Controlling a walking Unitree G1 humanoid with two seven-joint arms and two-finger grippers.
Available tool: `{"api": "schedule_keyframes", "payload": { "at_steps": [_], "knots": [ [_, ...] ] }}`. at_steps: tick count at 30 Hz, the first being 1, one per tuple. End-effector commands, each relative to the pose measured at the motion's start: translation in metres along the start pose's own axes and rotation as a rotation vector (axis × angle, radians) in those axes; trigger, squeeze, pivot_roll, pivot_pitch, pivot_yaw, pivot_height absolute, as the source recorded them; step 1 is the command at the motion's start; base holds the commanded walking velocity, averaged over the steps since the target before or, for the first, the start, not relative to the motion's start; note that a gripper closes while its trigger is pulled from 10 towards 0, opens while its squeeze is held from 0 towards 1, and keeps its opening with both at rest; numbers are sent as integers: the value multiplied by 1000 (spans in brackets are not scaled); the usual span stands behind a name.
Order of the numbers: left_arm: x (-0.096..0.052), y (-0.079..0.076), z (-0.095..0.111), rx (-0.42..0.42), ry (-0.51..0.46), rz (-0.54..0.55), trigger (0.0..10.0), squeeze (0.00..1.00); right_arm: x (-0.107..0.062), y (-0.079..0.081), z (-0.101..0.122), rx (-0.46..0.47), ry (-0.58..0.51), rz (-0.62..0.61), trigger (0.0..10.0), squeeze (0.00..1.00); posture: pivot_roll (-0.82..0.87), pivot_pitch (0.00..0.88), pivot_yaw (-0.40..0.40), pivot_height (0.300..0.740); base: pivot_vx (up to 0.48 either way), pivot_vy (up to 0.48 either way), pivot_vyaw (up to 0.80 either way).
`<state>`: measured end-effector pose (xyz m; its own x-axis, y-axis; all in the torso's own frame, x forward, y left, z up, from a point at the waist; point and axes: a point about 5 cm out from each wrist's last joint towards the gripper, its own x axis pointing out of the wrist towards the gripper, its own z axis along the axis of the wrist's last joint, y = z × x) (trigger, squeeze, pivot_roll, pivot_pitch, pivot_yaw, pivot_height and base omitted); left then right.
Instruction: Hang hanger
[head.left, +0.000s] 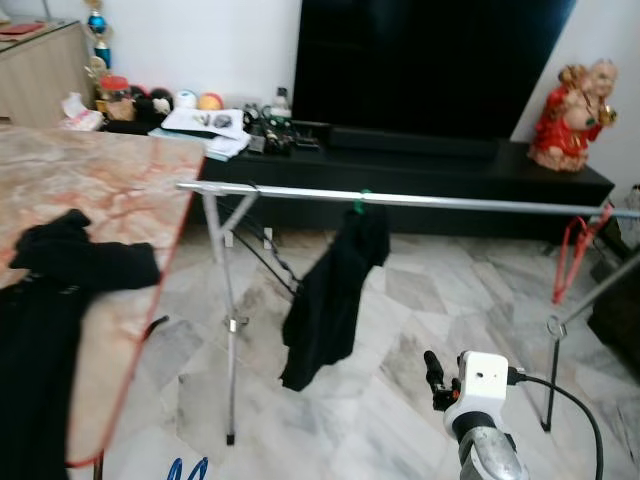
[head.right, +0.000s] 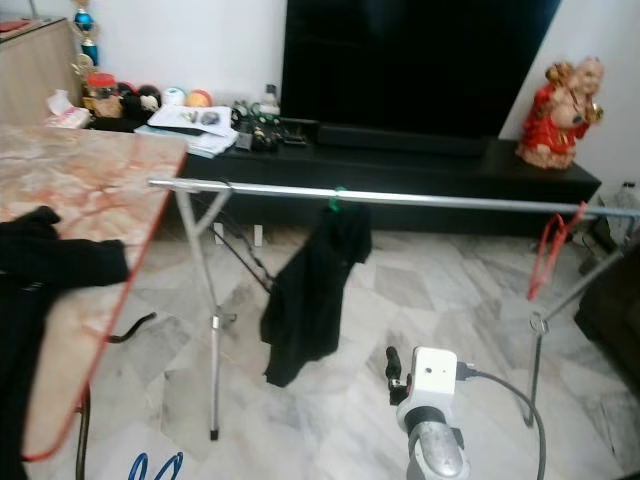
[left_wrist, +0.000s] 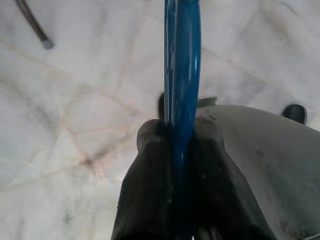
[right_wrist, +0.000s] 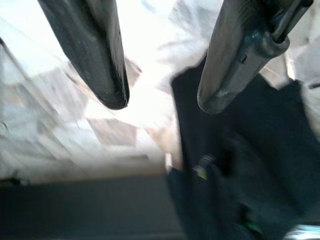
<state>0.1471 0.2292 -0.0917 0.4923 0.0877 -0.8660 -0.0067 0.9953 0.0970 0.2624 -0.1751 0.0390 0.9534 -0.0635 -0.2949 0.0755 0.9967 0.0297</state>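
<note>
Blue hanger (left_wrist: 182, 75) — upright, in left gripper (left_wrist: 175, 150)

The blue hanger (head.left: 187, 469) is mostly cut off at the bottom edge, the black shirt (right_wrist: 245, 165) looks blurry, and the green hanger (head.left: 361, 201) is mostly hidden inside it.

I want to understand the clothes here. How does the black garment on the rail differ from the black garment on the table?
The black garment on the rail hangs down from a green hanger; the black garment on the table lies spread flat on the marble table. The rail garment is clear of the floor, while the table garment spills over the table's near edge. Both are plain black cloth.
</note>
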Motion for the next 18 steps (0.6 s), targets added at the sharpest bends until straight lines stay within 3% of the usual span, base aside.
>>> {"api": "schedule_keyframes", "payload": {
  "at_steps": [1,7,14,16,18],
  "knots": [
    [0,-12,-9,22,37,-38,10000,0,1,-9,-2,-6,10,-27,10000,0,118,14,-73,740,0,-435,0],
    [0,-11,-6,55,13,-30,10000,0,11,-16,-3,-40,41,-28,10000,0,114,15,-73,740,0,-72,0],
    [0,-13,4,168,-68,-36,10000,0,24,-20,-1,-133,83,15,10000,0,114,22,-71,740,0,0,0],
    [0,-14,9,261,-106,-42,10000,0,30,-21,2,-179,101,49,10000,0,112,21,-71,740,0,0,0],
    [0,-14,10,285,-114,-44,10000,0,32,-21,3,-184,105,61,10000,0,112,21,-71,740,0,0,0]
  ]
}}
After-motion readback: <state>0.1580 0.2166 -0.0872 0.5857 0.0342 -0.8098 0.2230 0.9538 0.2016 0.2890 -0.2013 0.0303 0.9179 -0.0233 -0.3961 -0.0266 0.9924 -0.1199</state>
